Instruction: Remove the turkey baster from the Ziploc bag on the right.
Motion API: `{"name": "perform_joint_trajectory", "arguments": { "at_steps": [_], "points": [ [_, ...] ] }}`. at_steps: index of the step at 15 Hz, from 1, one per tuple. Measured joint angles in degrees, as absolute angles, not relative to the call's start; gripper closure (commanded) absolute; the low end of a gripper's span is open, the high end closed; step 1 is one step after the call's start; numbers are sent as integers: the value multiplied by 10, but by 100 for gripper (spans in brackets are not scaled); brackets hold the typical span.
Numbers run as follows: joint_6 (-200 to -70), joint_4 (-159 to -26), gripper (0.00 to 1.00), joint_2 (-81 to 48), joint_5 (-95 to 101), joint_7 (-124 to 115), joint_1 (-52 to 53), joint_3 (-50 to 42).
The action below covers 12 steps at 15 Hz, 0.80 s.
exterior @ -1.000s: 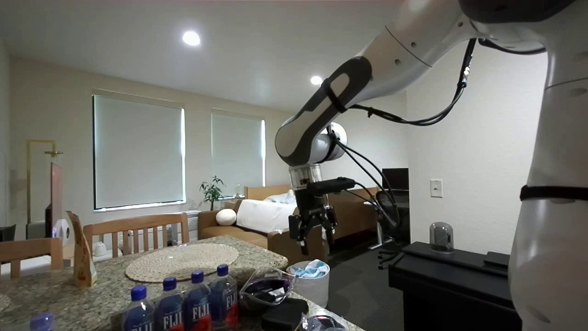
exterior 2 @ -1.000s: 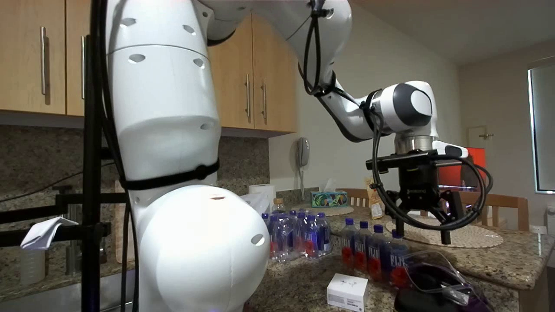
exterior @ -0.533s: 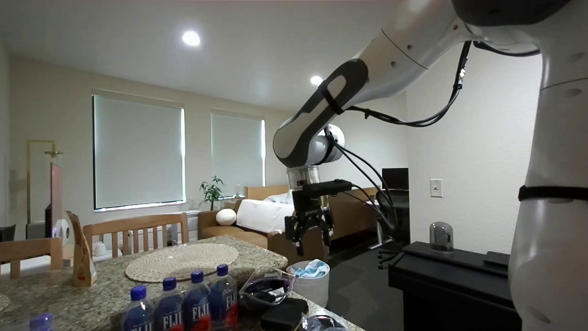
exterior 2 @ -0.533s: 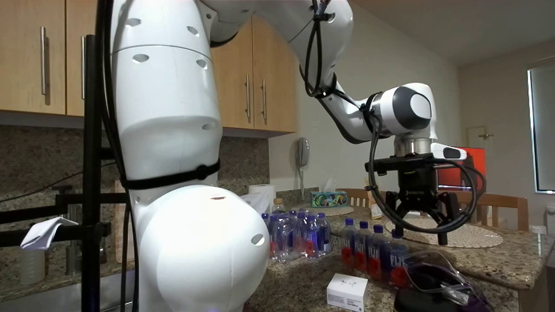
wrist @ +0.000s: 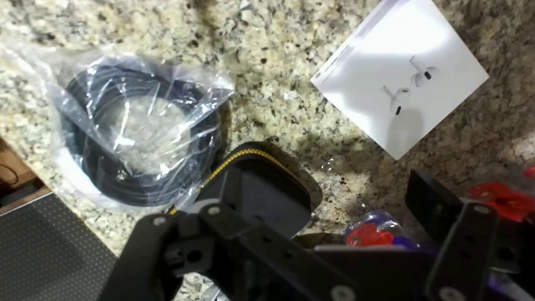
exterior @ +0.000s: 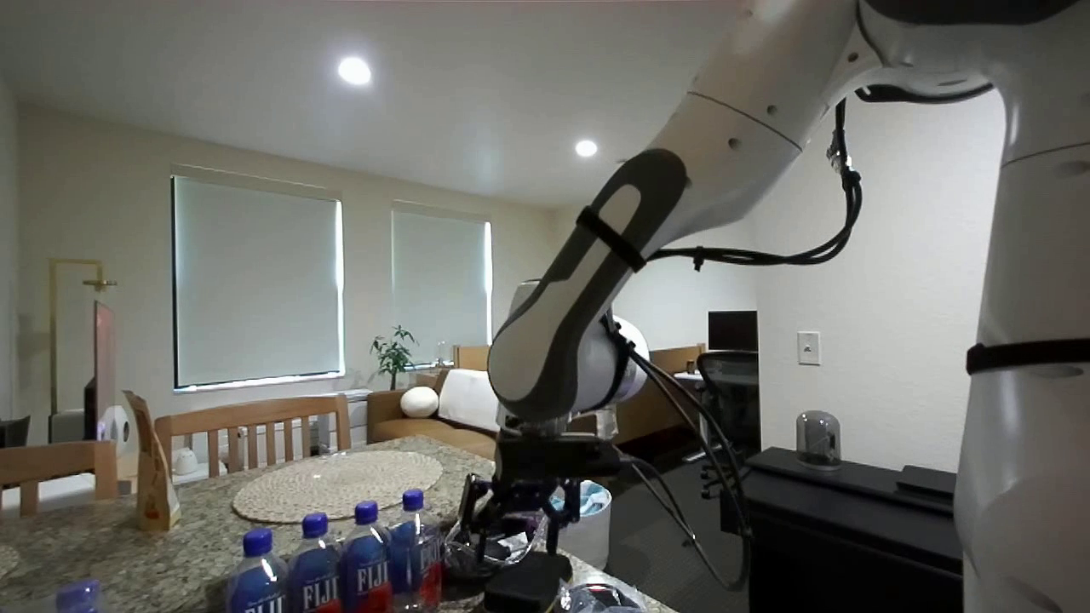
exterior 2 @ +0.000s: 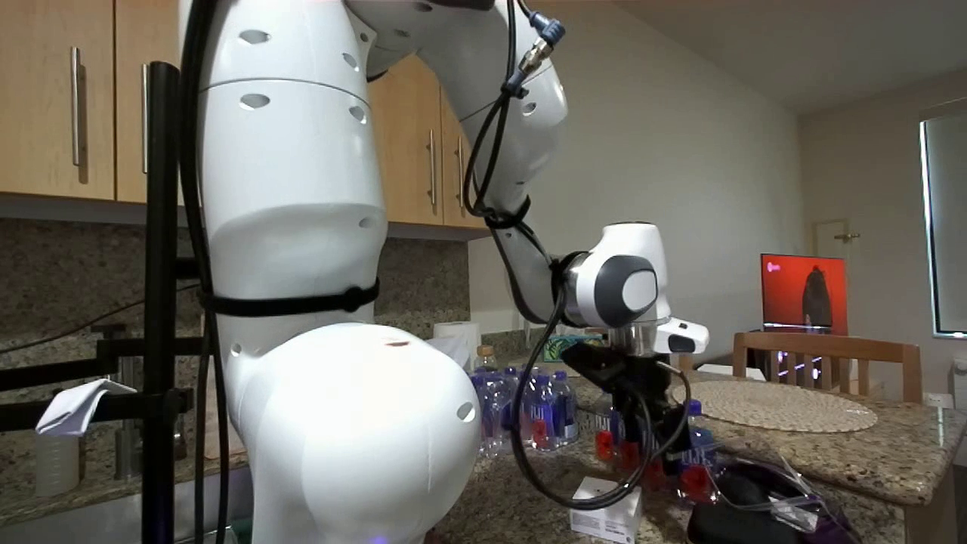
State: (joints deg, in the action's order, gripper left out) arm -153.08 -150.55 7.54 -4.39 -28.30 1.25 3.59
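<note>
Speckled tan granite counter (wrist: 259, 83), pretty cluttered. In an exterior view you get a round woven beige mat (exterior: 341, 485), a row of clear Fiji bottles with blue caps (exterior: 368, 562), and slatted light wood chairs (exterior: 255, 413) behind. Beyond that there's a tan couch (exterior: 456, 438) and two windows with pale shades (exterior: 257, 281) pulled down. Also in an exterior view: light wood cabinets (exterior 2: 45, 113) and a flat screen (exterior 2: 793, 291) glowing red.

The black two-finger gripper (exterior: 517, 545) hangs low with its fingers (wrist: 432, 202) spread wide, not holding anything that I can see. Wrist view has a white square earbuds box (wrist: 401, 71), a black case with a yellow zipper (wrist: 271, 192) partly hidden by a finger, and right beside that a clear plastic bag (wrist: 142, 133) with a black coil (wrist: 104, 175) in it. There's also a bundle of clear plastic with purple and black stuff (exterior 2: 763, 483) near the bottles. Can't pick out the turkey baster in any view.
</note>
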Motion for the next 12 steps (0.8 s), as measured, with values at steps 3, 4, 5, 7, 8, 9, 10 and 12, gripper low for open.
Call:
{"name": "perform_joint_trajectory", "arguments": {
  "at_steps": [3,4,5,7,8,9,10,12],
  "points": [
    [-1651,-1552,0,52,-111,-294,13,32],
    [-1678,-1561,0,46,-143,-294,13,29],
    [-1700,-1569,0,44,-178,-293,14,27],
    [-1733,-1577,0,46,-259,-292,26,26],
    [-1746,-1578,0,47,-302,-292,38,26],
    [-1761,-1578,0,50,-348,-292,54,27],
    [-1774,-1578,0,53,-388,-292,69,28],
    [-1803,-1577,0,66,-457,-295,98,29]
  ]
}}
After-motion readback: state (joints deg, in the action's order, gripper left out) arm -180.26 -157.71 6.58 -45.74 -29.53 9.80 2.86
